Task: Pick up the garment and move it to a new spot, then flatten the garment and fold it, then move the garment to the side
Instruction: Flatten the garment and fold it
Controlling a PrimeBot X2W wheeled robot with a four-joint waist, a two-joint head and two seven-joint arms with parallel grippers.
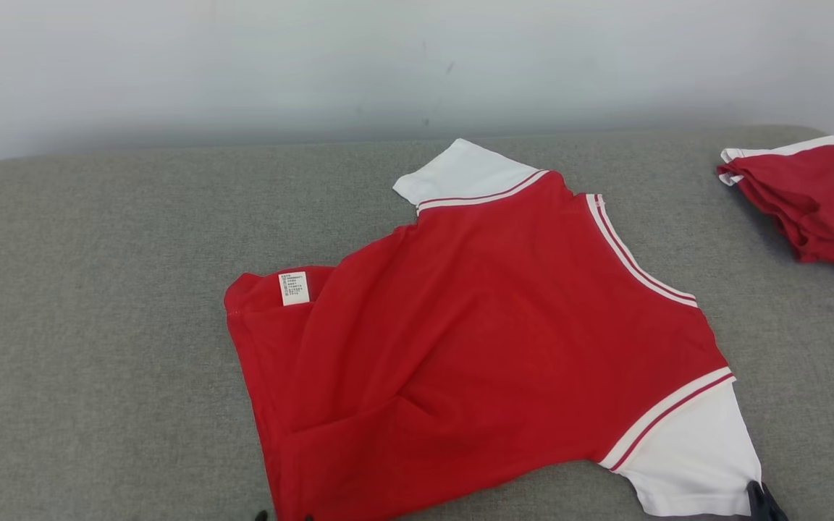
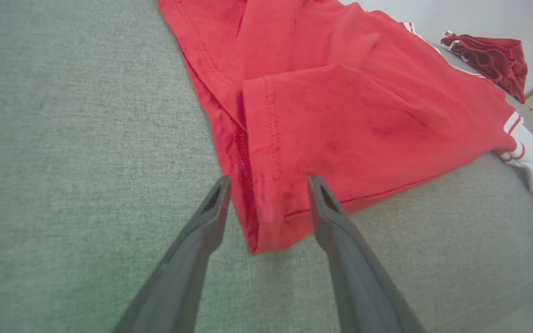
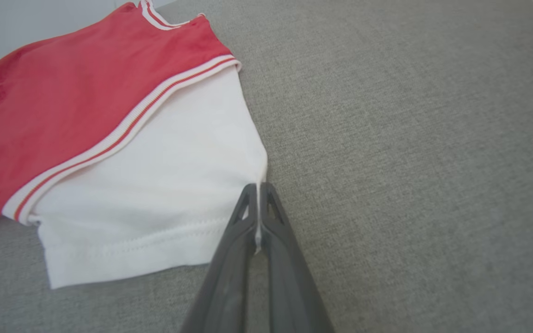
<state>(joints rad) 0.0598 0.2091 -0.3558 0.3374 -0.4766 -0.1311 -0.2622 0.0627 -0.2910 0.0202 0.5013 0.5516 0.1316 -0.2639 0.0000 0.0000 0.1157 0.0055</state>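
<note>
The red garment (image 1: 489, 325) with white sleeves lies spread on a grey woven surface (image 1: 98, 289) that meets a pale wall (image 1: 243, 65) behind. The right gripper (image 3: 258, 187) is clamped on the near sleeve's edge. The left gripper (image 2: 269, 181) stands with fingers apart either side of the hem corner. The hem faces the robot's left and the neckline its right, so the long axis runs left to right. A second red garment (image 1: 815, 202) lies crumpled far right, well apart.
</note>
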